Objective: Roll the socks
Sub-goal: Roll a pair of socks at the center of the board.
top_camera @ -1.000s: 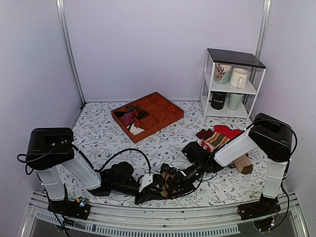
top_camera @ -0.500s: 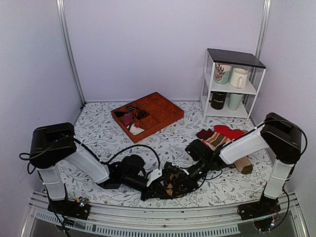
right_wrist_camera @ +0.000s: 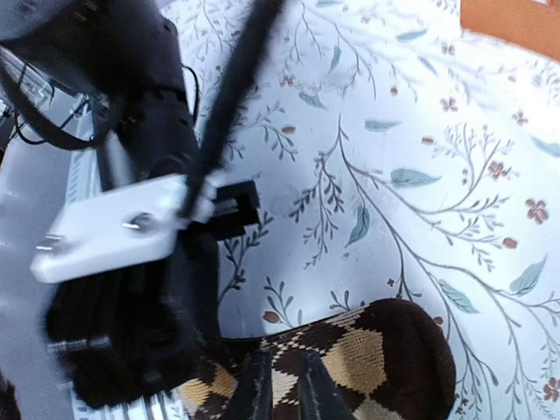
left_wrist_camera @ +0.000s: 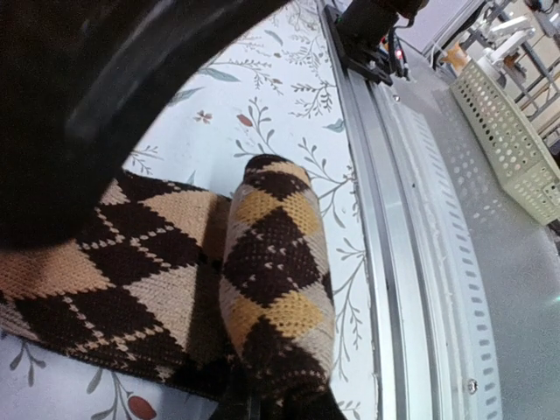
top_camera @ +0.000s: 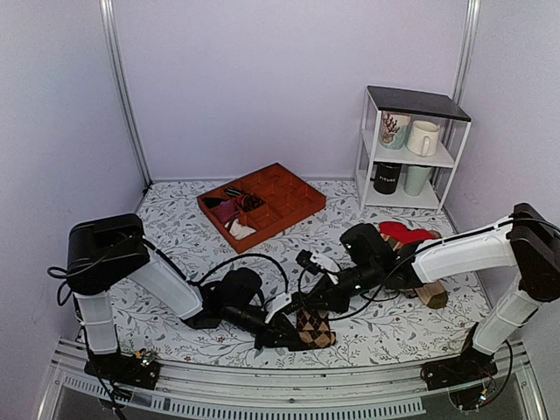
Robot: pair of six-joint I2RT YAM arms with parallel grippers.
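Two arms meet low over the flower-printed counter (top_camera: 175, 227), close to the middle of its near edge, where the socks (top_camera: 313, 328) lie partly rolled. The dark brown pair with tan and black diamonds forms a plump roll (left_wrist_camera: 276, 289) just inside the metal rail (left_wrist_camera: 411, 262) that runs along that edge. A flat stretch of the same knit spreads beside the roll on the printed surface.

The left gripper (top_camera: 282, 332) reaches in from the left edge and sits against the roll. In its wrist view only the fingertips (left_wrist_camera: 241, 404) show at the bottom, pressed together on the roll's end. The right gripper (top_camera: 306, 304) comes across from the right edge and hangs just above the bundle. Its wrist view shows two dark fingers (right_wrist_camera: 255, 392) drawn narrow on a fold of the argyle knit (right_wrist_camera: 376, 354), with the black body of the other arm close on the left.

Toward the far edge, left of centre, an orange-brown divided tray (top_camera: 293, 197) holds a few small bundles in its left compartments. A white shelf (top_camera: 411, 103) with mugs stands in the far right corner. Red and striped socks (top_camera: 398, 236) are heaped near the right edge, with a tan sock with a brown end beside the right arm.
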